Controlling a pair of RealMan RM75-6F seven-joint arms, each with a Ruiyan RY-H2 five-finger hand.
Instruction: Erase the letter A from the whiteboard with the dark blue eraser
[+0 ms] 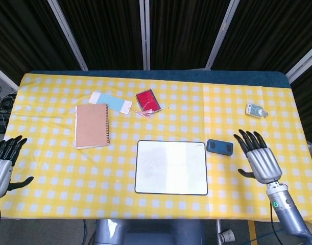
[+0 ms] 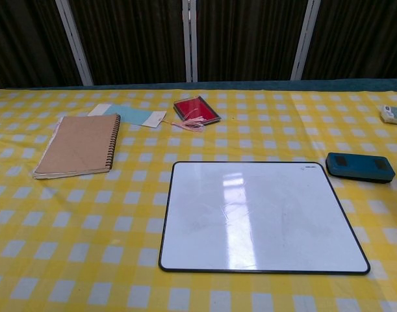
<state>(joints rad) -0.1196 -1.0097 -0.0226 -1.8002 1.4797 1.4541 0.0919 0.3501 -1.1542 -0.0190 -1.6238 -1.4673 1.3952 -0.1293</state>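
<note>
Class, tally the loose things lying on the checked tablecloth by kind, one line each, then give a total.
Whiteboard: 1
Eraser: 1
Notebook: 1
Red pouch: 1
Blue-and-white card: 1
Small pale packet: 1
Black bottle with a red cap, hidden under the right hand: 1
Total: 7
</note>
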